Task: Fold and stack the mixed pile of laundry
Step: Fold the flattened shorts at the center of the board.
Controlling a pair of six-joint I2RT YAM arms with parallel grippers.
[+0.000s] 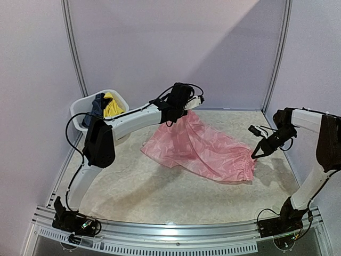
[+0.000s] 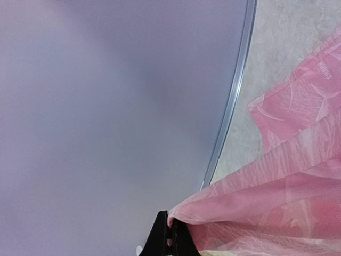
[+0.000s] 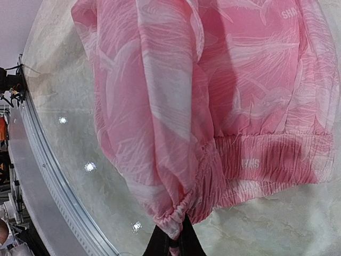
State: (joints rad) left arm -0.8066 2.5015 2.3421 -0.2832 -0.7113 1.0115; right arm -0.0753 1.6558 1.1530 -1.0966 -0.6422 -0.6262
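- A thin pink translucent garment with a pale leafy print point(image 1: 205, 146) is lying across the middle of the pale mottled bench point(image 1: 160, 200). One end is rising off the surface toward the back wall.
- The left gripper point(image 1: 196, 101) is hanging above the back of the bench. Its jaws are pinching the top edge of the pink garment, and the left wrist view shows a fold of fabric caught between the black fingers point(image 2: 159, 237).
- From that raised edge the cloth is sloping down and fanning out to the right, with most of it resting on the bench.
- The right gripper point(image 1: 254, 153) is sitting low at the right end of the pink garment. Its jaws are pressing together on a bunched corner of the gathered elastic hem, which the right wrist view shows squeezed between the fingers point(image 3: 187, 242).
- A white plastic tub point(image 1: 79, 109) is standing at the far left corner of the bench, behind the left arm.
- A navy piece point(image 1: 97, 106) and a yellow piece point(image 1: 113, 105) are lying bundled together inside the tub, apart from the pink garment.
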